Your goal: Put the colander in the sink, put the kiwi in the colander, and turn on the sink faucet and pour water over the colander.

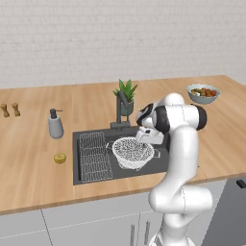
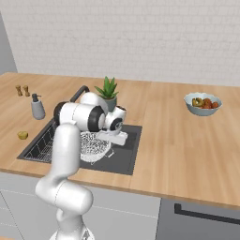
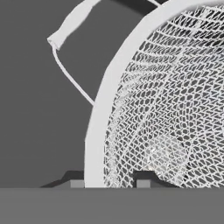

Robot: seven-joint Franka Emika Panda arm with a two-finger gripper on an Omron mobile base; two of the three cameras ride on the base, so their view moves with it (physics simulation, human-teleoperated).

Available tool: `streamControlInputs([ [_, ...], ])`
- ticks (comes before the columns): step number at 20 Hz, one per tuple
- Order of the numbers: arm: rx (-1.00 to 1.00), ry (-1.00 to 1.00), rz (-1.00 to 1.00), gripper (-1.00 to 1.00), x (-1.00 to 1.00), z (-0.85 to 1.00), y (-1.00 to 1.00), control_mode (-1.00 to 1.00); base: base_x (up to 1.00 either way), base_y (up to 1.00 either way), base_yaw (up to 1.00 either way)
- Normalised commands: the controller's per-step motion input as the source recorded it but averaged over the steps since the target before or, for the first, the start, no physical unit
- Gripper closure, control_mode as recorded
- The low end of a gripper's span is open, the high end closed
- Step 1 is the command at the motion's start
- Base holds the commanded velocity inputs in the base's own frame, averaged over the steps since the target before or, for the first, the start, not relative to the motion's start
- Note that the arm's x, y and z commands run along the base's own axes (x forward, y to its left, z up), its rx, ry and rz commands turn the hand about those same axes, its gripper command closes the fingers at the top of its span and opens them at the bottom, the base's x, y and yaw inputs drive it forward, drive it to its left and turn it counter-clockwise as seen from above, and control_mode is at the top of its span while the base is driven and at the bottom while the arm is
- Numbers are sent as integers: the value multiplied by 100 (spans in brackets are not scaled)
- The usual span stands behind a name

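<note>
The white mesh colander [image 1: 132,153] [image 2: 93,146] [image 3: 166,109] sits upright in the dark grey sink [image 1: 77,161] [image 2: 125,160], to the right of the wire rack [image 1: 94,158]. My gripper [image 1: 148,141] [image 2: 113,138] [image 3: 110,183] is down at the colander's right rim, open, its fingertips [image 3: 77,183] straddling the rim with a gap on the inner side. The small yellowish kiwi [image 1: 60,158] [image 2: 22,135] lies on the counter left of the sink. Behind the basin stands the dark faucet [image 1: 120,113] [image 2: 78,94], and no stream runs from it.
A grey soap dispenser [image 1: 55,125] [image 2: 37,108] stands left of the faucet, a potted plant [image 1: 126,96] [image 2: 108,90] behind it. A grey bowl of fruit [image 1: 202,93] [image 2: 203,103] sits far right. Two small shakers [image 1: 9,110] [image 2: 22,90] stand at the far left.
</note>
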Motion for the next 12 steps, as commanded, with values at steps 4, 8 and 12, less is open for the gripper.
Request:
streamControlInputs([
  [4, 0, -24, 10, 100, -6, -34, -38, -100, 0, 0, 0],
  [8, 0, -28, 8, 100, -2, -11, -40, -100, 0, 0, 0],
  [12, 0, -25, 7, 100, 0, 0, -10, -100, 0, 0, 0],
])
